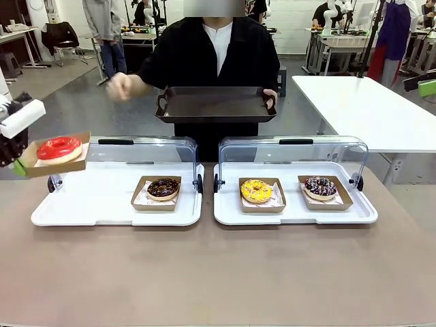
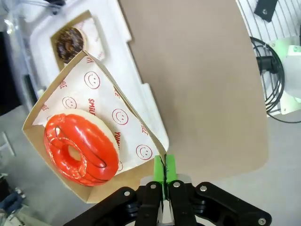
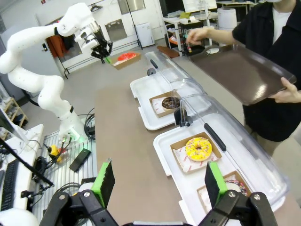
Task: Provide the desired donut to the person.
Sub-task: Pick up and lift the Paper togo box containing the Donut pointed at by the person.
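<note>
One red-glazed ring donut sits in a brown cardboard tray, clamped at its rim by the left end effector, aloft near the brown desk's left end; the right end effector stands apart, empty.

This is a robotics lab: a white jointed robot arm at upper left, a black keyboard at lower left, bare grey floor.

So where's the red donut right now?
Front view, far left: the red donut sits in a paper box pinched by the left gripper, in the air by the left white tray's outer end.
</note>
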Controlling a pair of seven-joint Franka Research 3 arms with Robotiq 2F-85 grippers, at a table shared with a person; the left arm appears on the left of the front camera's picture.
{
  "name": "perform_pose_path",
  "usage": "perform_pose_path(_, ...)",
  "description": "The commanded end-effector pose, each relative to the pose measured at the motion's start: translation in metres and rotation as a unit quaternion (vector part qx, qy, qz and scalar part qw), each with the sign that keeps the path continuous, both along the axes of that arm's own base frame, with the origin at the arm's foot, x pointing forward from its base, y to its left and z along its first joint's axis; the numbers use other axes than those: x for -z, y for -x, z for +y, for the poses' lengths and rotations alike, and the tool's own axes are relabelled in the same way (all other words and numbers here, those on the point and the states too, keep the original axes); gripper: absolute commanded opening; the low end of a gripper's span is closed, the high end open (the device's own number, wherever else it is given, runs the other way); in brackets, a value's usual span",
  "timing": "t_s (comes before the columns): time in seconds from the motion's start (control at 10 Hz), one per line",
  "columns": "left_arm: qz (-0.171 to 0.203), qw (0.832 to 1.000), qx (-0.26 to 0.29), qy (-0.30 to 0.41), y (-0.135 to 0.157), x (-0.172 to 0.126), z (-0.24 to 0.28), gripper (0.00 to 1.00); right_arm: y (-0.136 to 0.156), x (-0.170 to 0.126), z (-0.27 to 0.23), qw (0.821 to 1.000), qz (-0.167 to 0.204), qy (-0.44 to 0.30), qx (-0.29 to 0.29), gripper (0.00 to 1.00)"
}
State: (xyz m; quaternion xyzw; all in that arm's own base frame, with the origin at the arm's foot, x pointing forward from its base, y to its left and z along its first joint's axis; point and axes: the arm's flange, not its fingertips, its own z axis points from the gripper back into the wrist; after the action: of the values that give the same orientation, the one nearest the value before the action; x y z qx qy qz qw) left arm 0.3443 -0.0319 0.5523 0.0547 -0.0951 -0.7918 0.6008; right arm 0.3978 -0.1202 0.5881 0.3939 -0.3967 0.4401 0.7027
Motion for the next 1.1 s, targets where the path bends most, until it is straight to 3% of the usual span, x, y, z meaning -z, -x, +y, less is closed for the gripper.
perform_pose_path(0.0,-0.028,1.0,-0.001,0.0,0.006,-0.034,-0.02,0.0,0.0,-0.001,0.001,1.0,-0.004,-0.005,-0.004,1.0)
perform_pose_path(0.2,-0.038,0.999,0.005,-0.02,-0.003,-0.064,-0.043,0.0,0.0,-0.001,0.001,1.0,-0.004,-0.005,-0.004,1.0)
perform_pose_path(0.3,-0.021,0.999,0.012,-0.037,-0.014,-0.069,-0.052,0.0,0.0,-0.001,0.001,1.0,-0.004,-0.005,-0.004,1.0)
perform_pose_path(0.5,0.006,0.996,0.024,-0.081,-0.04,-0.069,-0.066,0.0,0.0,-0.001,0.001,1.0,-0.004,-0.005,-0.004,1.0)
perform_pose_path(0.8,0.025,0.997,0.028,-0.069,-0.071,-0.065,-0.065,0.0,0.0,-0.001,0.001,1.0,-0.004,-0.005,-0.004,1.0)
perform_pose_path(1.0,0.007,0.998,0.022,-0.061,-0.071,-0.057,-0.053,0.0,0.0,-0.001,0.001,1.0,-0.004,-0.005,-0.004,1.0)
